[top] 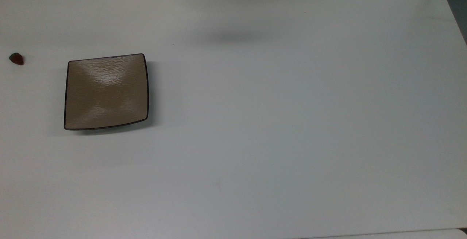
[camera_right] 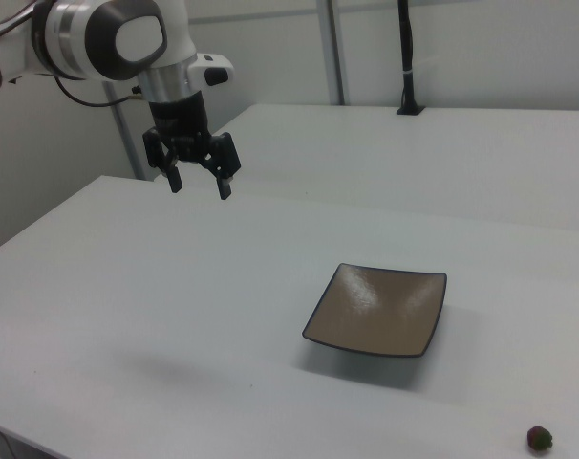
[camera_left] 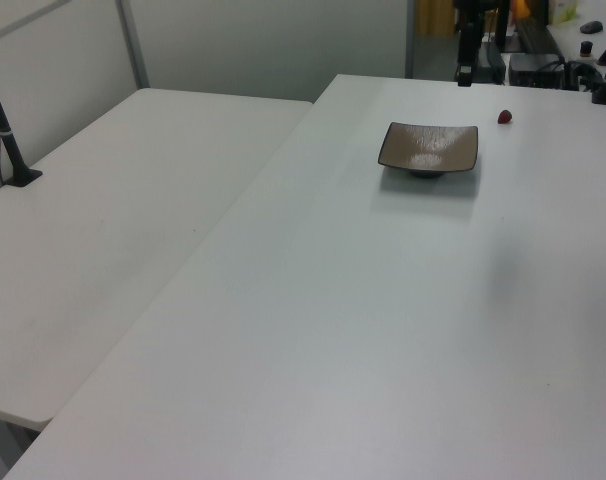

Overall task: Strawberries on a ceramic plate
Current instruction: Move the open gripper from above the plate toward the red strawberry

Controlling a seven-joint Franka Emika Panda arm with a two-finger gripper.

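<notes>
A wide white table (top: 292, 122) carries everything; a second white table (camera_left: 113, 230) stands against it on the left view's left. The arm (camera_right: 108, 38), white with dark joints, reaches in from the right view's upper left and holds the gripper (camera_right: 199, 185) high above the table, pointing down. Its two dark fingers stand well apart with nothing between them. The plate (top: 106, 91) is square and glossy tan-brown, with a thin dark rim, rounded corners and a faintly rippled sheen; it sits flat on the table, below the jaws and well off to the right view's right of them, and nothing lies on it. The strawberry (top: 16, 59) is tiny, dark red with a green cap. It lies on the bare table, apart from the plate, farther from the jaws than the plate is, near the right view's lower right corner (camera_right: 539, 438).
</notes>
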